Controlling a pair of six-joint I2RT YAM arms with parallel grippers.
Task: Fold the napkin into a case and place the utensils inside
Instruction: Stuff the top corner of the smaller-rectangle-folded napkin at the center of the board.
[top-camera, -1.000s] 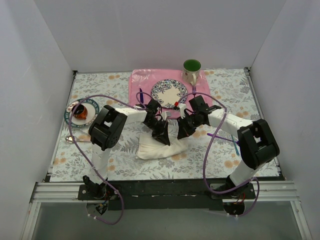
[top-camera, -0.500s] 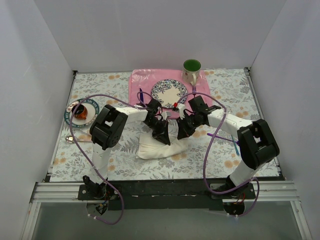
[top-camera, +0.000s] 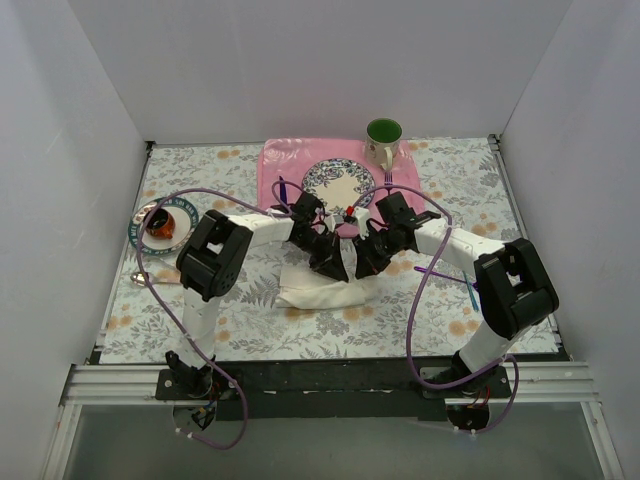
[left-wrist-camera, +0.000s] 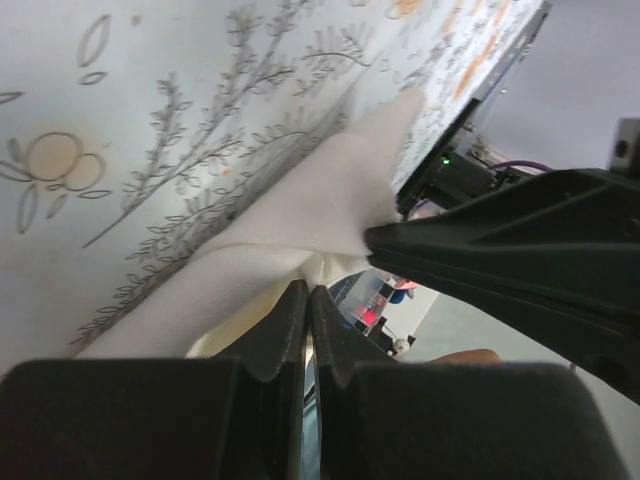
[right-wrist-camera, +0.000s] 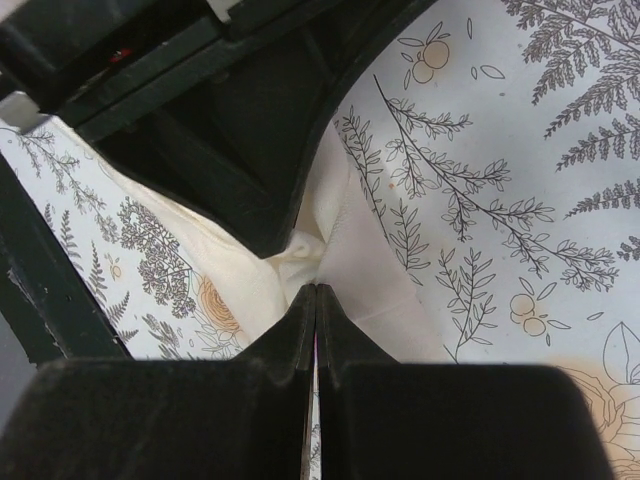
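Observation:
The cream-white napkin (top-camera: 318, 288) lies folded on the floral tablecloth between the two arms, its far edge lifted. My left gripper (top-camera: 331, 264) is shut on that edge from the left, and my right gripper (top-camera: 364, 264) is shut on it close beside. In the left wrist view the left gripper (left-wrist-camera: 308, 289) pinches a bunched fold of napkin (left-wrist-camera: 300, 215). In the right wrist view the right gripper (right-wrist-camera: 316, 287) bites the napkin (right-wrist-camera: 385, 290) the same way. A small shiny utensil (top-camera: 140, 277) lies far left, and a thin teal one (top-camera: 470, 288) lies by the right arm.
The pink placemat (top-camera: 282, 163) lies behind the grippers with a patterned plate (top-camera: 338, 183), a dark purple knife (top-camera: 282, 190) and a fork (top-camera: 388, 181). A green mug (top-camera: 383, 140) stands at its back right corner. A saucer (top-camera: 138, 236) with a dark round thing sits left.
The left gripper has drawn the napkin's held edge a little upward. The cloth, skewed before, now lies squarer on the table.

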